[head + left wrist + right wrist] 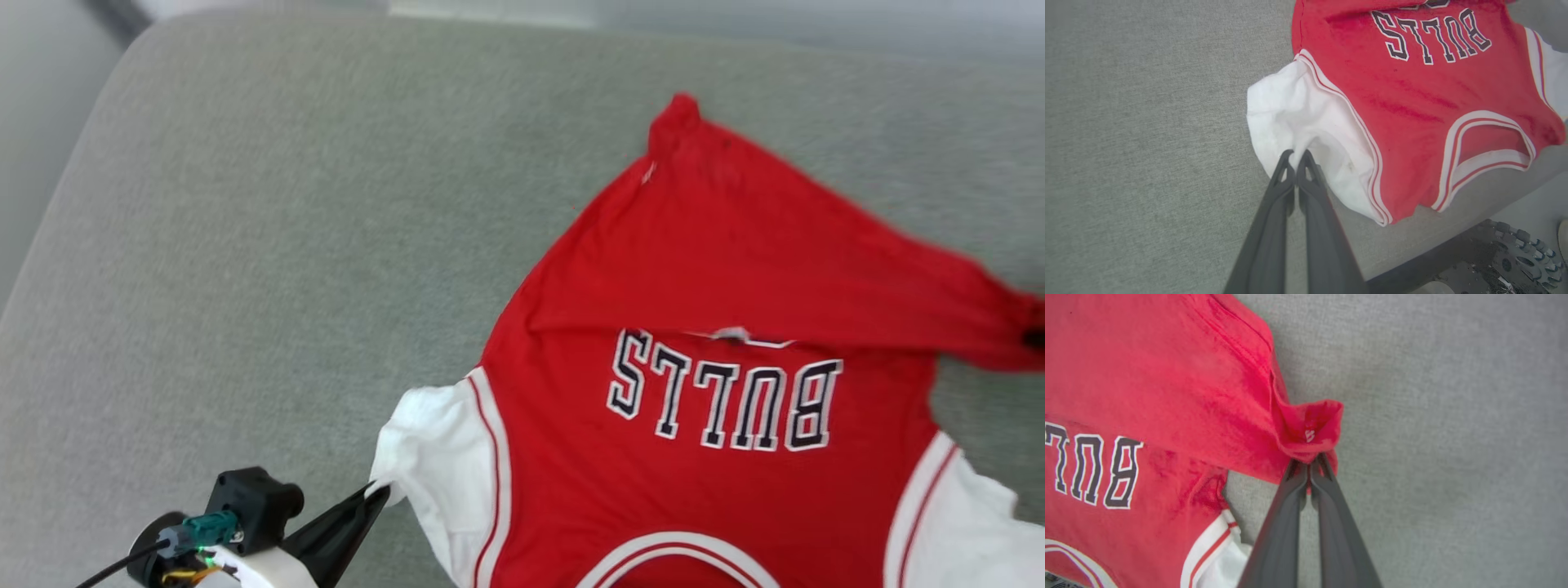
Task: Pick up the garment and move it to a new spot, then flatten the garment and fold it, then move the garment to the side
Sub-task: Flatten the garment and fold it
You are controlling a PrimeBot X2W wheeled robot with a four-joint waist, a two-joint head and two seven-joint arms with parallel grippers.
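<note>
Two grips: left gripper (1295,157) jaws pressed together on the edge of the white sleeve (1290,110); right gripper (1309,463) jaws pressed together on a bunched red hem corner (1316,420).
Location: garment (571,490) lies on the grey cushion (245,245), on its near right part, collar (678,545) nearest the robot, lettering (727,400) face up.
Lay: lower body doubled over just above the lettering, hem skewed, far corner (678,110) peaked. Not flat.
Progress: my read is the flattening step, with two ends pinched for a stretch. Can't tell whether the relocation is already done.
Remaining: spread flat, fold, move aside.
Risk: thin pinches on soft cloth could slip under tension.
</note>
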